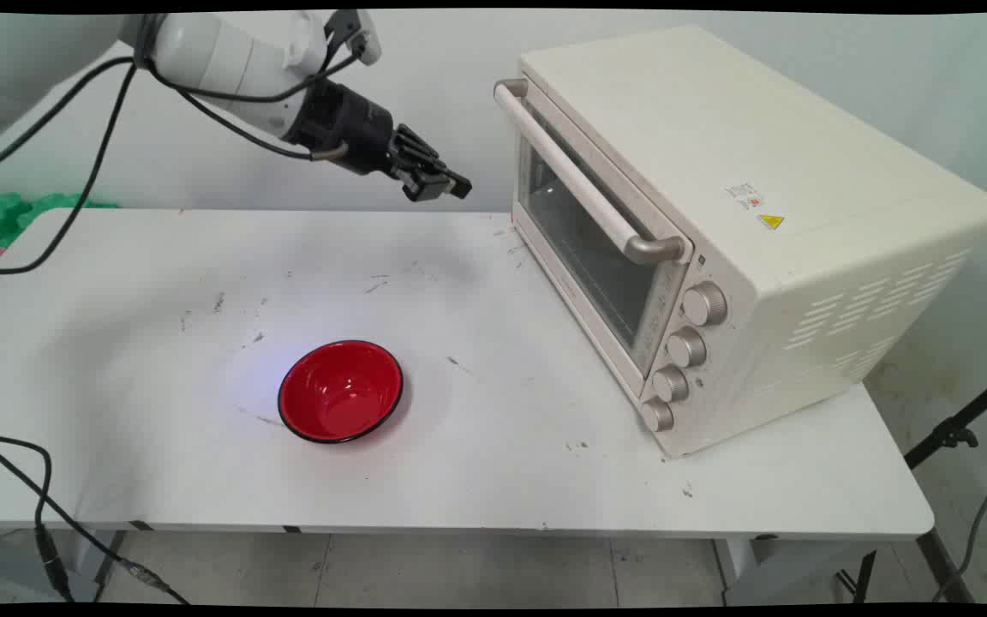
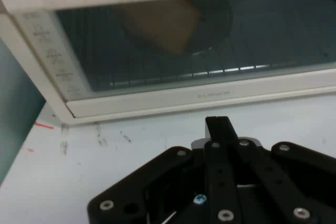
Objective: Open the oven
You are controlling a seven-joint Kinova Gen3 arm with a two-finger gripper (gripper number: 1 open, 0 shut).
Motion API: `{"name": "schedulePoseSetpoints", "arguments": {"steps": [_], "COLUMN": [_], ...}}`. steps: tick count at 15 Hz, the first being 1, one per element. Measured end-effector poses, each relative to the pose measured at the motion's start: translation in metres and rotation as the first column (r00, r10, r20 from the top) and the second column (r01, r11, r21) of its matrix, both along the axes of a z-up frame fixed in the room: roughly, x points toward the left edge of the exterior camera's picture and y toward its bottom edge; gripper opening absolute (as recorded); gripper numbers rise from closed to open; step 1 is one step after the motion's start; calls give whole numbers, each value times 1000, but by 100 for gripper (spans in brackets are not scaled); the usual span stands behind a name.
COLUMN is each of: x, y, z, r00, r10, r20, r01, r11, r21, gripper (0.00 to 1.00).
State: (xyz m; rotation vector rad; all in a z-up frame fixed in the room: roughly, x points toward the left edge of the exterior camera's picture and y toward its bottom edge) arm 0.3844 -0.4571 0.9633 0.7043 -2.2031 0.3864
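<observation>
Red bowl (image 1: 340, 391): black-rimmed, empty, standing upright near the middle of your white counter (image 1: 159, 463). Toaster oven (image 1: 742, 214): cream, at the counter's right, door shut, bar handle (image 1: 583, 176) across its top, four knobs (image 1: 684, 347) at the near end; a wire rack shows dimly behind the glass (image 2: 210, 35). Gripper (image 1: 438, 182): raised above the counter's far side, just left of the oven door, well apart from the bowl. Your jaws are closed together, holding nothing.

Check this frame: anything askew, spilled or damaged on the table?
Nothing spilled or broken. The toaster oven sits at an angle to the table edges, door shut. The red bowl is upright and empty. The tabletop has dark scuffs. The gripper hangs in the air left of the oven, holding nothing.
</observation>
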Motion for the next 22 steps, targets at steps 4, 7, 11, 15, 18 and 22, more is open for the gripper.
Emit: {"name": "schedulePoseSetpoints", "arguments": {"steps": [4, 7, 11, 15, 18, 22], "x": [3, 4, 4, 0, -6, -17], "y": [1, 3, 6, 5, 4, 1], "z": [15, 30, 50, 69, 80, 92], "r00": [1000, 1000, 1000, 999, 998, 996], "r10": [-1, 5, 20, 39, 55, 72], "r20": [-4, -10, -24, -37, -44, -51], "r01": [0, -5, -21, -40, -56, -73], "r11": [1000, 1000, 999, 999, 998, 997], "r21": [-11, -18, -24, -27, -23, -14], "gripper": [0, 0, 100, 100, 100, 100]}}
